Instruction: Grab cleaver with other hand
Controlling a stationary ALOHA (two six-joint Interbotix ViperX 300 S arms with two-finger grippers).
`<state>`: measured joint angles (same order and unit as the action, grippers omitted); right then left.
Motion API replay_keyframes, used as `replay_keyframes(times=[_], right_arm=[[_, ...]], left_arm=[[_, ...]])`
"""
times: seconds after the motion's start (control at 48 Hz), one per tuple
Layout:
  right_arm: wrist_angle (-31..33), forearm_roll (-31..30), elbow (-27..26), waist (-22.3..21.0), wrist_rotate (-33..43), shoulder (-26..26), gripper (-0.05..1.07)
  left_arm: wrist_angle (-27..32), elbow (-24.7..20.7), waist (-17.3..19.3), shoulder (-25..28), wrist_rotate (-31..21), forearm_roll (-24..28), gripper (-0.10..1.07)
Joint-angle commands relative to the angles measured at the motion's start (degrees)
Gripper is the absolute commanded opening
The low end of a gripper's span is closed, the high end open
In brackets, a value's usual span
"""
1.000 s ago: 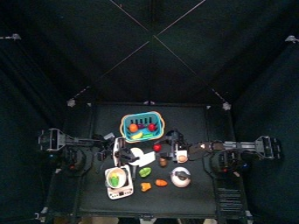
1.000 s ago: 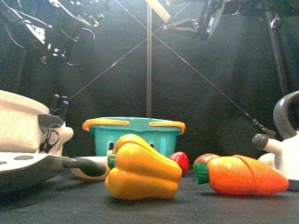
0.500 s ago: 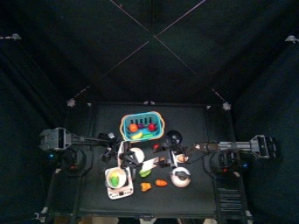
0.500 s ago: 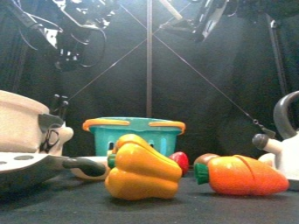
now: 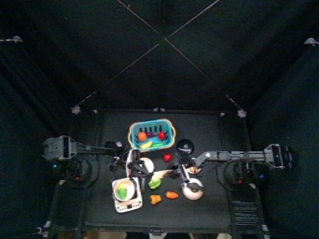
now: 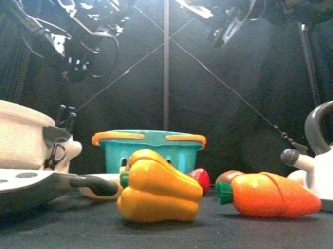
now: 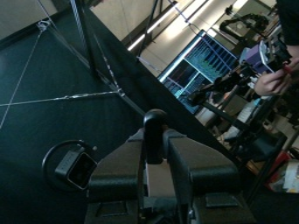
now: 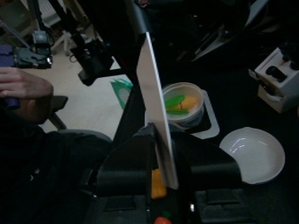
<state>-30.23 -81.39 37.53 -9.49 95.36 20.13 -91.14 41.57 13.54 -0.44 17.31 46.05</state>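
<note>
2 arms hang above the middle of the bench. The right gripper (image 8: 163, 171) is clamped on the cleaver (image 8: 153, 96), which is lifted clear of the bench rather than lying on it. In the right wrist view its pale flat blade rises straight out from between the jaws, long axis in line with the gripper, handle end pointing away from the wrist; the handle is held by the left gripper. Beyond the blade, down on the bench, sit a round bowl with yellow and green pieces (image 8: 184, 102) and a white bowl (image 8: 253, 150).

The left gripper (image 7: 155, 122) has its 2 jaws apart with the dark handle held between them, and its camera looks out past the curtain (image 7: 70, 79) toward a lit room, where a person's hand (image 7: 274, 80) shows at the far side.

From above, a teal basket (image 5: 152, 132) stands toward the bench's back edge. At the front edge lie a yellow pepper (image 6: 159, 189) and an orange carrot (image 6: 270, 195), near each other, with a white pot (image 6: 26, 131) at the front left corner and a white kettle (image 6: 320, 146) at the front right corner.
</note>
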Motion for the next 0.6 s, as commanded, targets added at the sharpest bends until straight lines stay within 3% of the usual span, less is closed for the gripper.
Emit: replay_keyframes(times=[0.0, 0.146, 0.396, 0.583], right_arm=[[-1.8, 5.3, 0.2, -2.3, -2.9, 0.6, 0.39], [-2.8, 7.5, 1.1, -3.0, -4.0, 0.6, 0.38], [-2.8, 7.9, 1.7, -3.0, -4.0, 0.5, 0.38], [-2.3, 8.0, 2.8, -3.3, -3.7, 0.5, 0.38]], left_arm=[[-0.4, -0.5, -0.1, -0.2, -0.2, -1.2, 0.53], [-0.4, -0.1, 0.0, 0.1, -0.4, -1.9, 0.57], [-0.4, 0.4, 0.0, 0.0, -3.1, -2.1, 0.85], [-0.3, 1.0, 0.1, -1.0, -6.9, -4.3, 0.98]])
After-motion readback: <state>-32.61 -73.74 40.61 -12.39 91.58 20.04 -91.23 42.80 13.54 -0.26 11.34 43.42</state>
